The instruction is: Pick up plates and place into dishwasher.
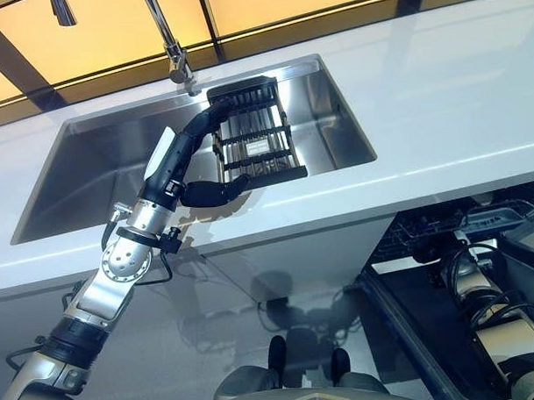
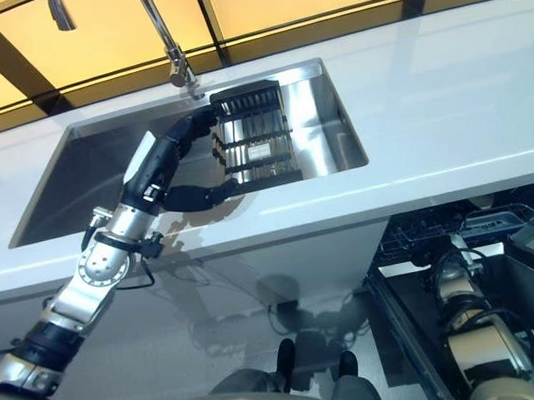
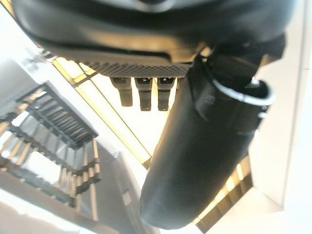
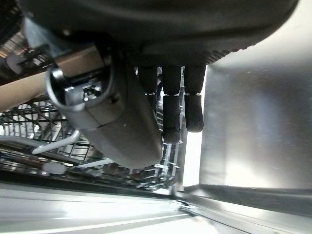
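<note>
Left hand [image 1: 174, 168] reaches over the sink [image 1: 90, 162], fingers stretched toward the black dish rack [image 1: 256, 130] in its right half, thumb spread below by the rack's near corner, gripping nothing. The rack's left edge sits just beside the fingertips; the sink's left half lies bare steel. The faucet [image 1: 169, 45] stands behind the rack. White table [image 1: 456, 97] runs wide to the right. Down low right, the dishwasher [image 2: 478, 228] is open; the right wrist view shows the right hand [image 4: 170, 112] closed over its wire basket [image 4: 44, 141]. Any plates in the rack? None.
</note>
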Available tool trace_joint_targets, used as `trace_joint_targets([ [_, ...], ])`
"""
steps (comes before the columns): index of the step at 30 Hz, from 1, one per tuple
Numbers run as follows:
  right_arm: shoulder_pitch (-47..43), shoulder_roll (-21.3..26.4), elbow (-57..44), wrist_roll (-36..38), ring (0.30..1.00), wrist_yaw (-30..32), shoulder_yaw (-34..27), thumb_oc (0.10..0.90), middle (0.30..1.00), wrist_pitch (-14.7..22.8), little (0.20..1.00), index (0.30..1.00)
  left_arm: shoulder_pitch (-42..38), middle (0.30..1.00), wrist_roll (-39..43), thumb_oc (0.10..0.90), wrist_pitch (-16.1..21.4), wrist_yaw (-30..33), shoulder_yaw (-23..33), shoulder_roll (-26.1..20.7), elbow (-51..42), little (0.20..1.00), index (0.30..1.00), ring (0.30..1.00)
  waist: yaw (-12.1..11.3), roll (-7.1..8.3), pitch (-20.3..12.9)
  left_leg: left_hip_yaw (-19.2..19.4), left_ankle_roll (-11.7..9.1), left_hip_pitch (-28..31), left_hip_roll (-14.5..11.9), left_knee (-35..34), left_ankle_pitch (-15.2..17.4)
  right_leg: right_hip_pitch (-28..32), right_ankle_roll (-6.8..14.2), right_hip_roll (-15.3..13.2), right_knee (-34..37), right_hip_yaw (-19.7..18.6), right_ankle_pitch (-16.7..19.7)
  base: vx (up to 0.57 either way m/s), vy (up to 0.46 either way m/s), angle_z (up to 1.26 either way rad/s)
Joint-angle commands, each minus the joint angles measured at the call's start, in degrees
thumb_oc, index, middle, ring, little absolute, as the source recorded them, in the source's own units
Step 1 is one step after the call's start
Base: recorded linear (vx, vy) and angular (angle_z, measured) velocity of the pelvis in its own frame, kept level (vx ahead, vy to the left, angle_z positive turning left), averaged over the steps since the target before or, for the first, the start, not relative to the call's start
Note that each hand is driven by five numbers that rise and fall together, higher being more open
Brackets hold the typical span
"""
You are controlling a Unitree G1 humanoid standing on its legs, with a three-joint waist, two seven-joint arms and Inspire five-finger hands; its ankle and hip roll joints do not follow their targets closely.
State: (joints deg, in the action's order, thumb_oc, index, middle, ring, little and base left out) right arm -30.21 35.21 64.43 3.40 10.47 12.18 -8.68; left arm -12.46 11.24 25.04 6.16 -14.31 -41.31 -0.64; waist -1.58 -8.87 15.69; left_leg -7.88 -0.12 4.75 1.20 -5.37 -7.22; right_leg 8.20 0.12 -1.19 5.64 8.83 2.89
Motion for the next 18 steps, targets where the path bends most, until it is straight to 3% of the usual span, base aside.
trace_joint_targets([
  [1,-15.85,7.15,-3.89,-0.61,0.3,3.92,3.25,0.1,0.3,8.67,0.2,0.3,-10.31,0.9,1.07,0.8,5.07,3.54,1.63,-1.56,-0.53,0.9,0.9,0.9,-1.89,2.95,-0.38,4.06,3.32,3.14,4.51,0.37,11.19,1.19,-1.5,2.81,-0.64,-1.95,-5.96,0.0,0.0,0.0],
  [10,-15.13,8.05,-7.47,-2.05,0.3,3.22,2.71,0.1,0.3,8.2,0.2,0.3,-9.85,0.9,1.51,0.8,6.44,2.46,1.7,-1.45,1.49,0.9,0.9,0.9,-1.44,4.6,-1.91,4.47,3.58,3.47,4.5,0.37,11.56,1.29,-1.16,3.07,-0.64,-2.54,-5.82,0.01,0.013,0.02],
  [18,-7.09,6.58,-11.36,-5.72,0.3,0.53,1.85,0.1,0.3,8.69,0.2,0.3,-8.22,0.9,2.95,0.8,6.95,0.67,2.51,-0.86,0.41,0.9,0.9,0.9,-0.26,5.83,-3.31,5.92,3.93,4.99,4.14,0.37,12.42,2.46,-0.94,3.52,-0.64,-3.73,-6.03,0.02,0.051,-0.05],
])
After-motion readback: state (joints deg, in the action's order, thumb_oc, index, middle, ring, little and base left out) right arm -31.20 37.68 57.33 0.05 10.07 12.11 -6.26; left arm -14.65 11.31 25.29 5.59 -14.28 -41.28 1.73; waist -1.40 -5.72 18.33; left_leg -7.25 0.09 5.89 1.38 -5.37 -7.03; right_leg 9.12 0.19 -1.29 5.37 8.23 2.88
